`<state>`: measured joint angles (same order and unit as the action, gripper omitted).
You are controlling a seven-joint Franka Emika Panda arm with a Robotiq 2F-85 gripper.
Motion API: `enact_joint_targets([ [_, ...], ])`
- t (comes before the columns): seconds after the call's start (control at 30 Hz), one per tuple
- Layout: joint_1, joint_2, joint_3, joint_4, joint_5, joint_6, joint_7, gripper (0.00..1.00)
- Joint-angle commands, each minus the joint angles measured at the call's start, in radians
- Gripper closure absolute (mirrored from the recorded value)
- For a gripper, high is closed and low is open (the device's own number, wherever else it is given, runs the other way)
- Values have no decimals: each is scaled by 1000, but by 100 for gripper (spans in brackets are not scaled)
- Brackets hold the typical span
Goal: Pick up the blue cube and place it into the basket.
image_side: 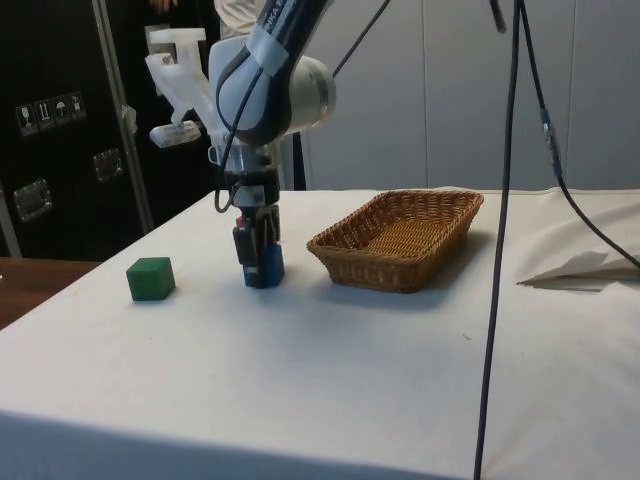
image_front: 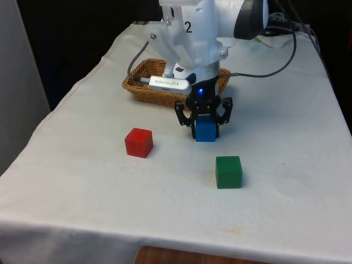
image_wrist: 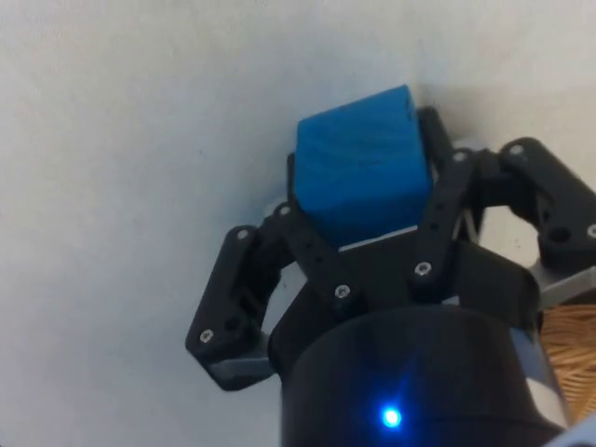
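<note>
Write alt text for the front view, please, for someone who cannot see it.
A white robot arm's black hand is shut on a blue cube that sits on a white-clothed table. A wicker basket lies just behind the arm; a red cube sits to the front view's left and a green cube nearer the camera.

Quick count of what's out here: three cubes total, one of each colour. So one blue cube (image_front: 205, 131), one red cube (image_front: 138, 142), and one green cube (image_front: 228, 171). The side view catches the blue one (image_side: 270, 266) and the green one (image_side: 151, 279) too, same numbers there. Then there's one wicker basket (image_front: 144, 88), just the single one, oblong and brown. One gripper (image_front: 204, 122) with two black fingers. One white cloth (image_front: 82, 181) over the one tabletop. That's the lot: three cubes, one basket.
</note>
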<state>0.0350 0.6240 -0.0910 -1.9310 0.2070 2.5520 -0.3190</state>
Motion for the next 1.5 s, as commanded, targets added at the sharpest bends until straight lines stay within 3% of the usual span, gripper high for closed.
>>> enact_joint_targets([
  [0.0, 2, 4, 1, 0, 0, 4, 1, 93],
  [0.03, 0, 0, 0, 0, 0, -1, -1, 100],
  [0.33, 0, 0, 0, 0, 0, -1, -1, 99],
  [1.47, 3, -224, -18, 4, -19, -227, 10, 99],
])
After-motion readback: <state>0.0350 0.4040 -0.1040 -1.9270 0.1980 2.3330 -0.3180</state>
